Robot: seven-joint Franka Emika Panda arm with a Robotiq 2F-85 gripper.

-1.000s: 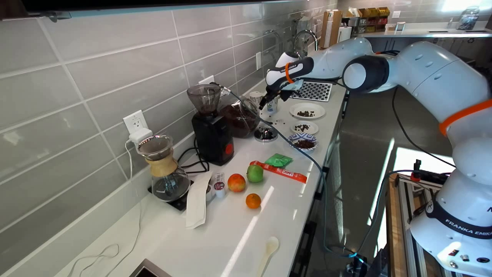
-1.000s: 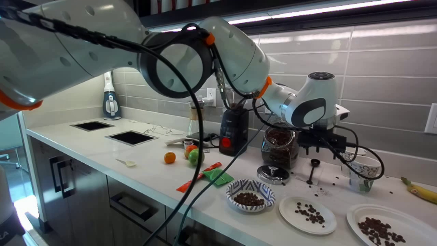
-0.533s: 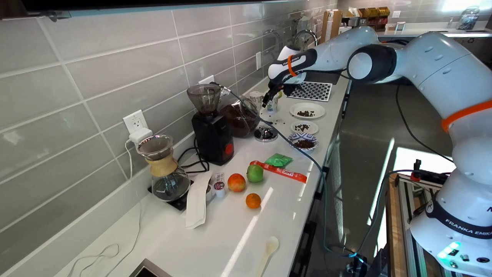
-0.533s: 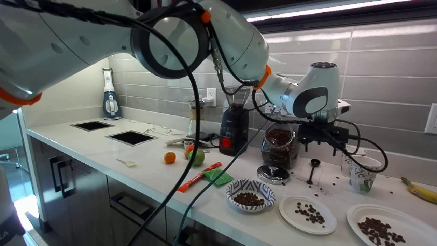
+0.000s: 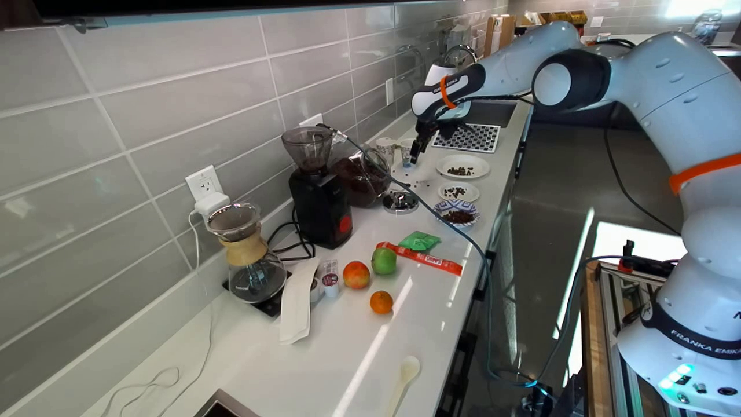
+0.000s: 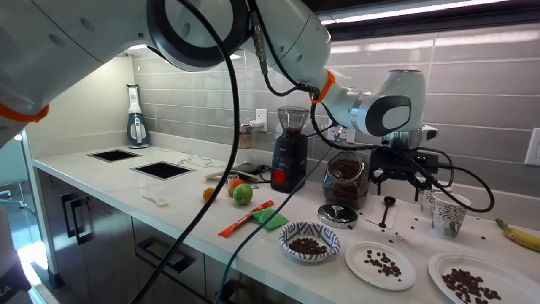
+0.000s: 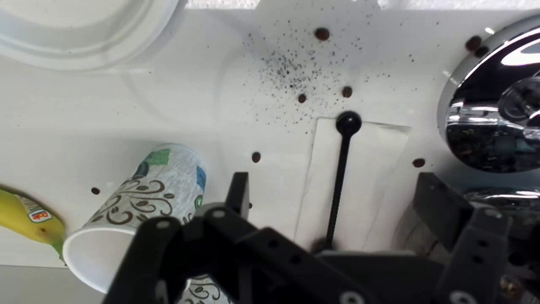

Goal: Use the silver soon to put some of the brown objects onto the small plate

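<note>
A black spoon point(image 7: 340, 177) lies on a white napkin; its scoop end is partly hidden behind the gripper in the wrist view. A silver spoon is out of view. My gripper point(image 6: 398, 191) hangs above the napkin, jaws wide apart on either side of the spoon's handle as seen in the wrist view, nothing between them. The small plate point(image 6: 362, 272) carries brown objects point(image 6: 386, 268). Beside it are a patterned bowl point(image 6: 330, 236) and a larger plate point(image 6: 438, 269), each with more brown objects. Loose ones are scattered around the spoon.
A chrome lid point(image 7: 472, 122) and a glass jar point(image 6: 345, 181) flank the spoon. On the opposite side stand patterned cups point(image 6: 449, 215), with a banana point(image 6: 525, 239) beyond. A black grinder point(image 6: 289, 162) is by the wall. A cable point(image 5: 440, 217) crosses the counter view.
The arm's elbow has risen. My hand has shifted to the right in both exterior views, jaws still apart. Objects on the counter have stayed in place.
</note>
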